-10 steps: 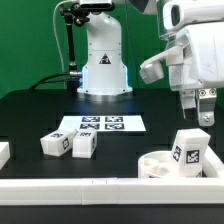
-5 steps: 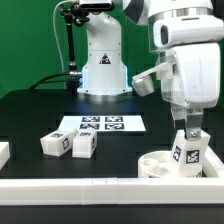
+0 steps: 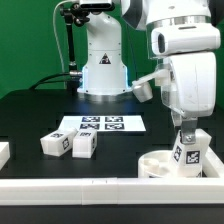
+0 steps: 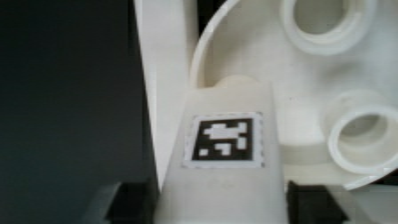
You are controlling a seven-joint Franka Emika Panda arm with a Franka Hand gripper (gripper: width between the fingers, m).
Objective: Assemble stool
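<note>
Here, a matte black table [image 3: 30, 120] fills the scene, with a green backdrop [image 3: 30, 40] behind it at the exterior view's left. The white robot arm [image 3: 190, 60] rises from its base [image 3: 103, 65] behind the marker board [image 3: 103, 125] and bends down on the exterior view's right of that board. A long white rail [image 3: 80, 186] borders the table edge in front of the board.

The stool's round rimmed seat [image 3: 158, 168] lies in front of the board, toward the exterior view's right. An upright leg [image 3: 190, 152] stands at the seat; I cannot tell whether it stands in it or beside it. The gripper [image 3: 186, 133] is closing around this leg's top, a finger to each side.

Two more legs [image 3: 55, 144] [image 3: 85, 146] lie side by side just in front of the board's left end. Each leg carries a black-and-white square tag [image 4: 224, 140].
</note>
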